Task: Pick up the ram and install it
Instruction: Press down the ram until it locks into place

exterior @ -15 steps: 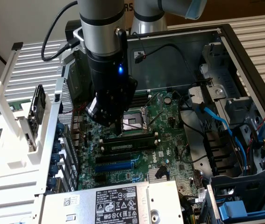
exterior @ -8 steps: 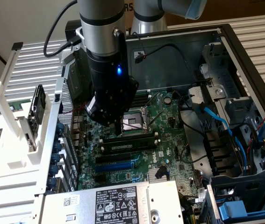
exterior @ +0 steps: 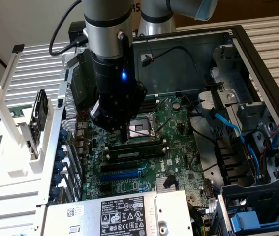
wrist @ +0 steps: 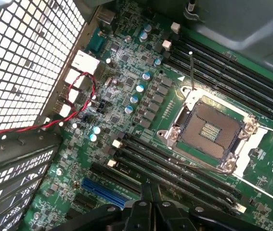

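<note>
Exterior view: I have the gripper (exterior: 124, 133) low over the motherboard (exterior: 178, 147), just beside the CPU socket (exterior: 141, 125). The ram (exterior: 134, 153) lies along the slots just below the socket, a thin green stick with a white label, apparently seated. I judge the fingertip is clear of its ends.

Wrist view: fingers (wrist: 147, 192) look pinched together over the black slots (wrist: 175, 168) beside the socket; ram itself unclear here.

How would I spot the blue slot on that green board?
Inside the open computer case lies a green motherboard with a square metal-framed processor socket. Past the long black memory slots beside it sits the long blue plastic expansion slot, the only blue one among black neighbours.
</note>
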You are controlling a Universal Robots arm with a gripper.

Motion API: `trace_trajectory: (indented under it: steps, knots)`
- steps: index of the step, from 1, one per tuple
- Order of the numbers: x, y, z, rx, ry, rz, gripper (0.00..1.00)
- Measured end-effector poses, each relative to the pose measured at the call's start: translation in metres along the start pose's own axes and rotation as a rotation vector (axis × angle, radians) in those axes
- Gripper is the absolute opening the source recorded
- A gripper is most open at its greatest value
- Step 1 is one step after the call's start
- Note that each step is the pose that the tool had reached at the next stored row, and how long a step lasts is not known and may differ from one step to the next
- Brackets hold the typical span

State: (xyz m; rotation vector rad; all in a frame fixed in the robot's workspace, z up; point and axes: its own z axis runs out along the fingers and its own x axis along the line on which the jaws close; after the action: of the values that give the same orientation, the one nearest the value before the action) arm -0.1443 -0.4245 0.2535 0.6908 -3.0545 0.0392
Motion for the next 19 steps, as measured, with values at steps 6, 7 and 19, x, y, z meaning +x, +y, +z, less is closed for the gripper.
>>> trace_trajectory:
  steps: [6, 7, 19]
  knots:
    - [0.0000, 0.0000, 0.0000, -0.0009, 0.0010, 0.079, 0.11]
    - [0.0000, 0.0000, 0.0001, -0.0011, 0.0011, 0.104, 0.11]
    - [0.0000, 0.0000, 0.0000, -0.0028, 0.0035, 0.263, 0.11]
